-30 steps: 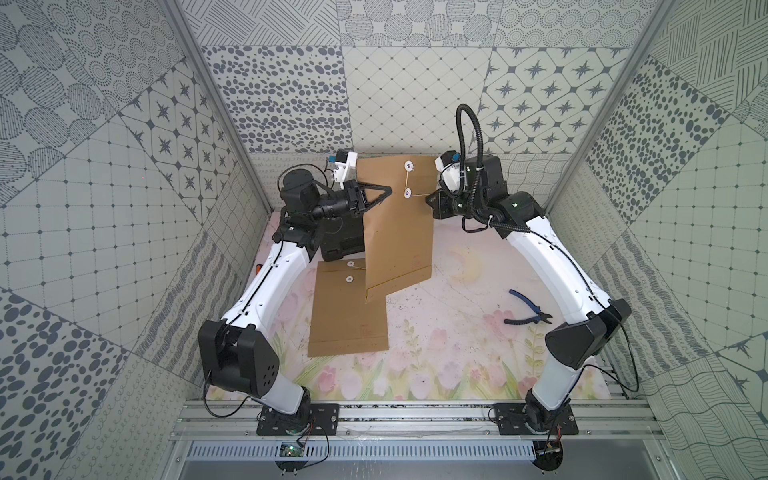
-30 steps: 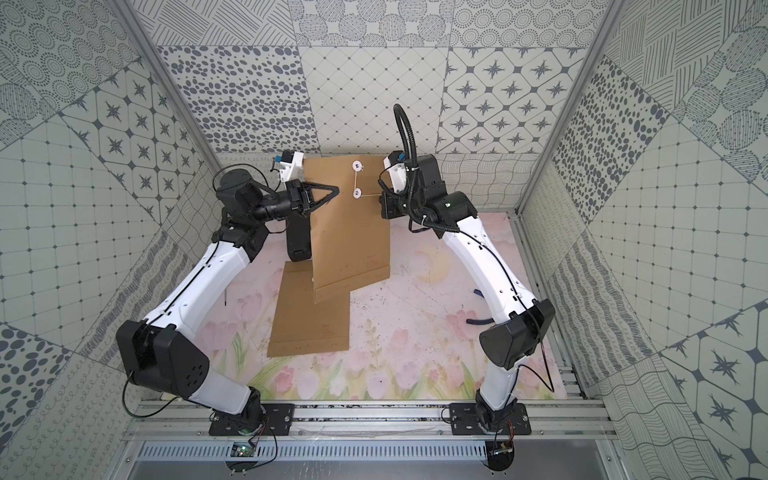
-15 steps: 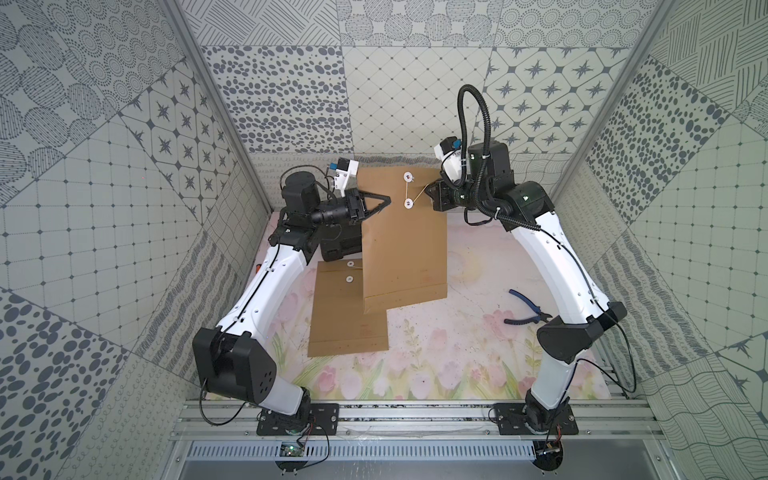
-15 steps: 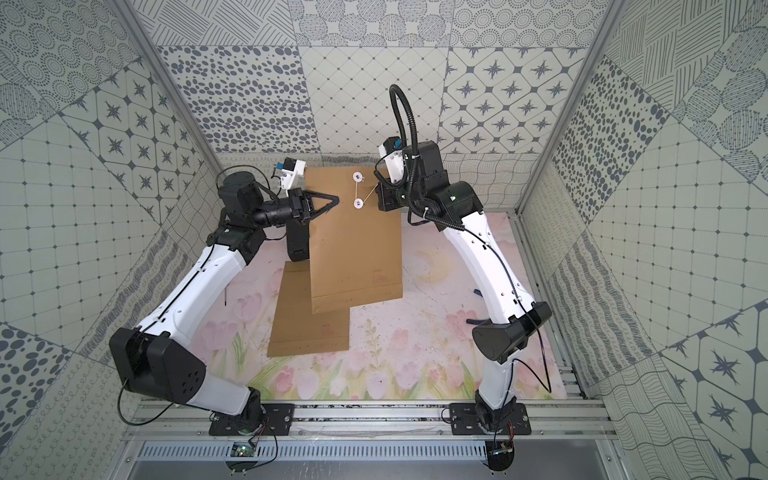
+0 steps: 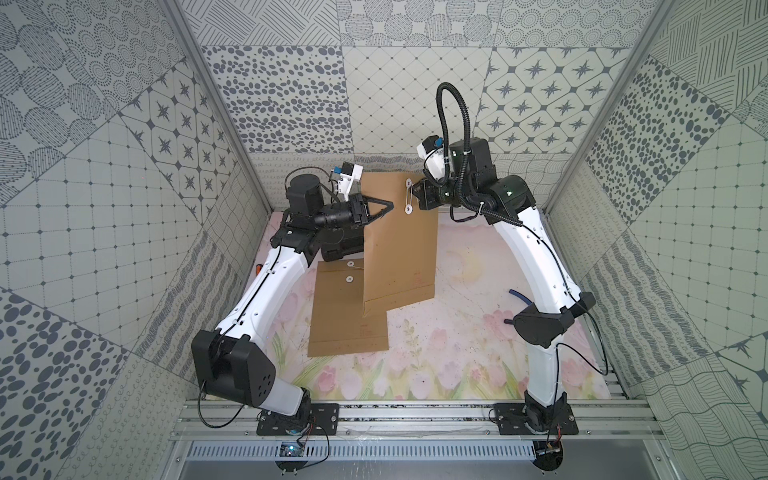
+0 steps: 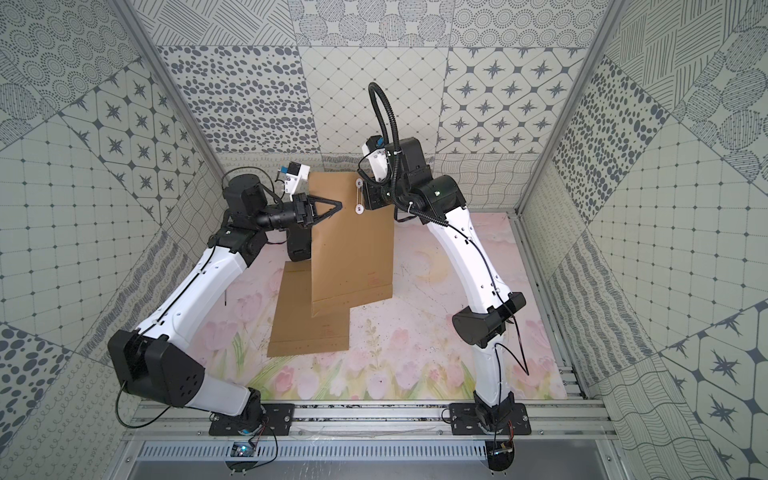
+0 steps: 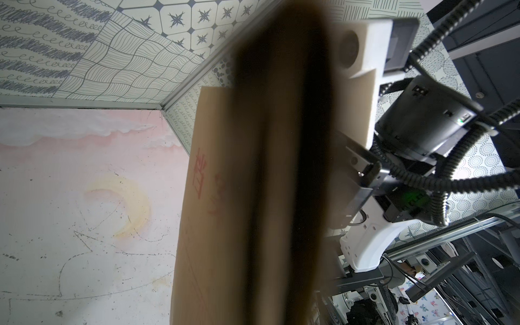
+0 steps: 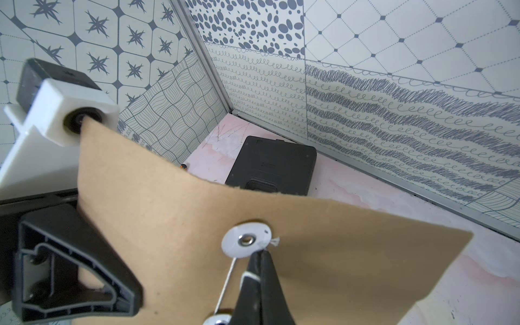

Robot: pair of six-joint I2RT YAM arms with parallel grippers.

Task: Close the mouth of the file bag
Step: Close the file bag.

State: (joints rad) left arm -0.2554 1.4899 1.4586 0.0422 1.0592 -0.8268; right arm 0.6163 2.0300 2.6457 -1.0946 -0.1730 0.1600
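A brown bag (image 5: 399,253) hangs upright over the back of the desk (image 5: 457,332), held between the two arms in both top views. Whether its lower edge touches the desk cannot be told.

The left gripper (image 5: 388,205) reaches in from the side. Its jaws are closed on the bag's left edge near the top.

The right gripper (image 8: 260,253) is at the mouth of the bag. Its jaws are pinched together on the white string (image 8: 225,287), just below the upper button (image 8: 246,239). The string runs down to the lower button (image 8: 216,319). Whether it is wound round either button cannot be told.

The left wrist view shows the bag close and blurred, with red characters (image 7: 199,171) on its face.

A second bag (image 5: 340,320) lies flat on the desk, partly covered in the top views by the hanging one. Its own two buttons show beside the hanging bag's left edge.

A black box (image 8: 273,166) lies flat near the back corner, below the left arm's wrist.
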